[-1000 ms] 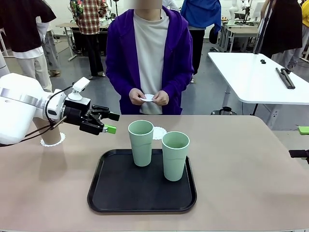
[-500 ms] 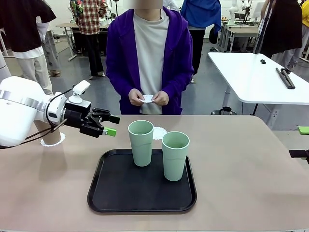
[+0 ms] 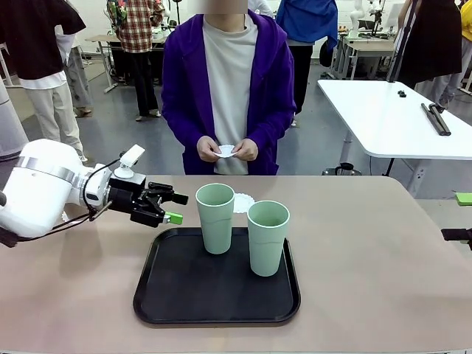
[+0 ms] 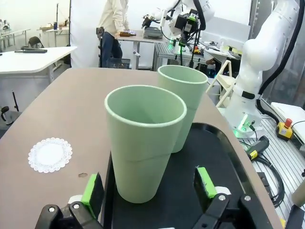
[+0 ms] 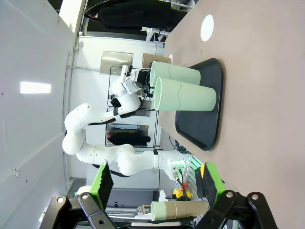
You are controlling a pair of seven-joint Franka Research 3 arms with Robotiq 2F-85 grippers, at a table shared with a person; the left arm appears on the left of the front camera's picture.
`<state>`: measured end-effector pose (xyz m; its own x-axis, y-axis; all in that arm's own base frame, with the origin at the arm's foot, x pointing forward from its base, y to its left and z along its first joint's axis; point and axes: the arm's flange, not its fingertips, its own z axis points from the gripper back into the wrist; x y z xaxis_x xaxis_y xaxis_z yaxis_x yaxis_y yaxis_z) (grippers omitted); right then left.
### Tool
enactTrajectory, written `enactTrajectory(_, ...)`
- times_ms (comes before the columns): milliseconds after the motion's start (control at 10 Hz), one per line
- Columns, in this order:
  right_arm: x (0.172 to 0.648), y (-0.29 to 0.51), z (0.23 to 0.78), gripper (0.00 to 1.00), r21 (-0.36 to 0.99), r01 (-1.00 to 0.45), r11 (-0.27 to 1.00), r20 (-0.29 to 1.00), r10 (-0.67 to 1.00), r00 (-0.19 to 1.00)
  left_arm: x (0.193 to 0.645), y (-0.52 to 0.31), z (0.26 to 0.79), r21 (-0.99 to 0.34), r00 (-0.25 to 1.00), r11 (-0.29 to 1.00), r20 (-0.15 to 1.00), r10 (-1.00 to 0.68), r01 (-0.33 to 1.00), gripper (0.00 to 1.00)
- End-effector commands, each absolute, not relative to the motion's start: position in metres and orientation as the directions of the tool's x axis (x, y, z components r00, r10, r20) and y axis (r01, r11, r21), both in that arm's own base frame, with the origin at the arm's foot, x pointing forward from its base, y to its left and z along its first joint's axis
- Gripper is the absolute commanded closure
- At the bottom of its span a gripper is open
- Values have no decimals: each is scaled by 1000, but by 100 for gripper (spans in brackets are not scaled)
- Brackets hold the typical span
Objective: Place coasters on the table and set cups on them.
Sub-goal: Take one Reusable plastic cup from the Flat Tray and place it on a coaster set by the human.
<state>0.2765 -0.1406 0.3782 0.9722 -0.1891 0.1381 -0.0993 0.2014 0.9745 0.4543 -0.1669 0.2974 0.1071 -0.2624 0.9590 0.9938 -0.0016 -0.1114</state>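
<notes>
Hovering wide open with nothing in its grasp, my left pincer sits left of centre in the front view, just above the upper left corner of the black tray. In my left wrist view its green pads rise from the bottom edge, spread well apart, and the nearer mint cup stands upright just ahead of the gap between them, touched by neither. That cup stands on the tray near the middle of its far edge, and the second mint cup stands upright just to its right and a little lower in the frame, also on the tray. Beyond the tray's far edge a white lacy coaster lies flat on the tan table; in the wrist view it shows at the lower left. At upper centre the person's hands hold another coaster in front of the body. My right pincer is also fully open and empty, its pads at the bottom of the right wrist view.
</notes>
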Motion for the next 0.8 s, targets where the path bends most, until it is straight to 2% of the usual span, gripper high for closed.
enactTrajectory(0, 277, -141, 379, 0, 977, -102, 189, 139, -192, 971, 460, -171, 283, -72, 70, -3, 978, -195, 997, 0)
enactTrajectory(700, 277, -141, 379, 0, 977, -102, 189, 139, -192, 971, 460, -200, 246, -101, 86, -79, 980, -182, 992, 0)
